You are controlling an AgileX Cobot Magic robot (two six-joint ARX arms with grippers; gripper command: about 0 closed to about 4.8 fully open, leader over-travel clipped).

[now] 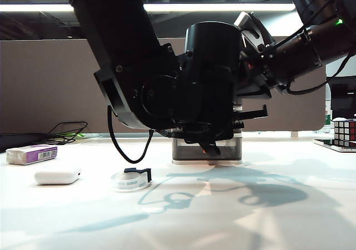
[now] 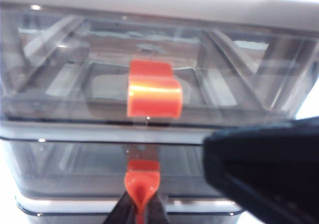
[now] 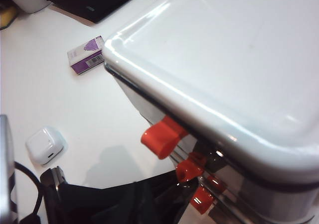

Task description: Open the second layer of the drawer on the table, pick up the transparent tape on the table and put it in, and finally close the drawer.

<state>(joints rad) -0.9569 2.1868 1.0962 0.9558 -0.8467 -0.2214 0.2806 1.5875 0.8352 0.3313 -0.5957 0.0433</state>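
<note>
A: Pinching the middle handle (image 2: 143,184), is it? That is how the left gripper (image 2: 141,207) is looking low in the left wrist view, jaws narrowed right onto the red tab.

B: Yes, it is gripping the handle of the second layer of the drawer (image 2: 99,167), probably so it can draw that tier out of the drawer (image 1: 207,149) at centre frame.

A: And the right gripper?

B: It is hanging above the cabinet's white top (image 3: 234,50), perhaps readying to steady it; its jaws are shut on nothing.

A: Where is the transparent tape (image 1: 131,179) sitting?

B: Untouched on the table (image 1: 278,205), lower left of the exterior view, beside a white case (image 1: 57,175).
</note>
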